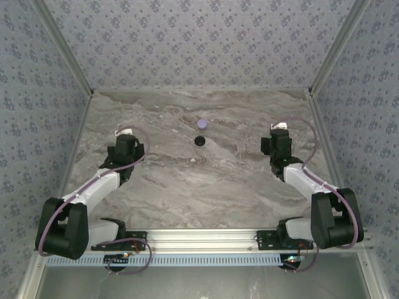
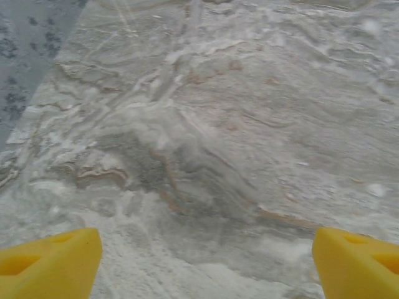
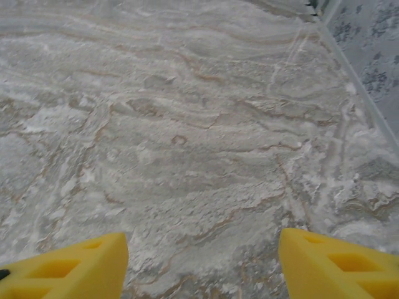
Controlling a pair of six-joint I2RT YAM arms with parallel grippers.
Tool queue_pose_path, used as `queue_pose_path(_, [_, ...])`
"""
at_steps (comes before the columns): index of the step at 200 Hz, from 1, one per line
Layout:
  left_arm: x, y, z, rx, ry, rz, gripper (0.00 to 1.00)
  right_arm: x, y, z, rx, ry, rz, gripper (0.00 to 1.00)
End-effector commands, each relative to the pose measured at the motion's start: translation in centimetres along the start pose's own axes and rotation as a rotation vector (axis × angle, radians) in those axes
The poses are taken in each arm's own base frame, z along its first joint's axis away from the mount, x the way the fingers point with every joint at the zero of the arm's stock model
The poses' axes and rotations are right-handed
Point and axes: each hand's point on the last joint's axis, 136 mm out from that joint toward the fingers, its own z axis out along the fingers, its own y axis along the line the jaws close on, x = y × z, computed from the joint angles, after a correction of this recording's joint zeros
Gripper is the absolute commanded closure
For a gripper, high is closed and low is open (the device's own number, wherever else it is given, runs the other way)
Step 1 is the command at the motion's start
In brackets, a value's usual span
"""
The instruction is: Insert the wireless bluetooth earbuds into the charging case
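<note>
The left arm (image 1: pixel 93 187) and right arm (image 1: pixel 307 179): white links, black joints, mauve cables (image 1: pixel 138 163). The left claw (image 2: pixel 206 252), right claw (image 3: pixel 202 252): yellow fingers (image 2: pixel 53 261).

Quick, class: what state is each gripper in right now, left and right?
Left gripper: open, holding nothing.
Right gripper: open, holding nothing.

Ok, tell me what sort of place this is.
Probably a purpose-built robot test booth, not a home: a marble-patterned tabletop boxed in by wallpapered panels, with a left arm and right arm bolted to an aluminium rail.
</note>
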Motion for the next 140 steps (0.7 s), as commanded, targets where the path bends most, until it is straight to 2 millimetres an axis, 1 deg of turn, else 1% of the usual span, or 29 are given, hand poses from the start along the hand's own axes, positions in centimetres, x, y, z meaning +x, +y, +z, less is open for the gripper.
queue_pose_path(1, [-2.4,1.6,0.1,-0.049,-0.104,-0.015,0.09,0.1,-1.8,0.5,0.055,-0.017,0.057,0.31])
queue_pose_path(18, [-1.8,2.7,0.8,-0.072,-0.098,-0.025,0.07,0.8,-2.5,0.9,0.057,-0.002,0.084,0.31])
queue_pose_path(31, [-1.3,3.2,1.3,-0.072,-0.107,-0.023,0.01,1.1,-2.7,1.0,0.047,-0.012,0.104,0.3])
queue_pose_path(43, [-1.2,3.5,1.6,-0.064,-0.13,-0.027,0.01,1.2,-3.0,1.2,0.038,-0.024,0.13,0.29])
queue_pose_path(57, [-0.6,2.9,2.0,0.013,-0.161,-0.028,0.01,1.5,-3.3,1.5,0.025,-0.032,0.143,0.27])
queue_pose_path(66, [-0.5,2.8,2.0,0.039,-0.174,-0.033,0.01,1.5,-3.5,1.6,0.026,-0.047,0.149,0.26])
queue_pose_path(79, [-0.4,2.4,2.2,0.085,-0.188,-0.039,0.01,1.7,-3.4,1.8,-0.004,-0.052,0.14,0.26])
queue_pose_path(89, [-0.6,1.9,2.1,0.118,-0.201,-0.035,0.01,1.8,-3.3,1.8,-0.024,-0.072,0.142,0.25])
queue_pose_path(96, [-0.8,1.5,2.0,0.141,-0.219,-0.034,0.01,1.5,-3.0,1.7,-0.042,-0.106,0.131,0.24])
queue_pose_path(99, [-0.9,1.4,1.9,0.152,-0.228,-0.036,0.01,1.8,-2.9,1.6,-0.046,-0.109,0.124,0.24])
queue_pose_path(104, [-1.0,1.1,1.8,0.172,-0.243,-0.035,0.01,1.8,-2.8,1.5,-0.052,-0.134,0.115,0.23])
queue_pose_path(115, [-1.3,0.5,1.6,0.21,-0.271,-0.034,0.01,1.5,-3.0,1.2,-0.047,-0.172,0.106,0.22])
queue_pose_path(140, [-1.6,-0.1,1.5,0.249,-0.297,-0.038,0.01,1.4,-2.7,1.0,-0.062,-0.221,0.084,0.21])
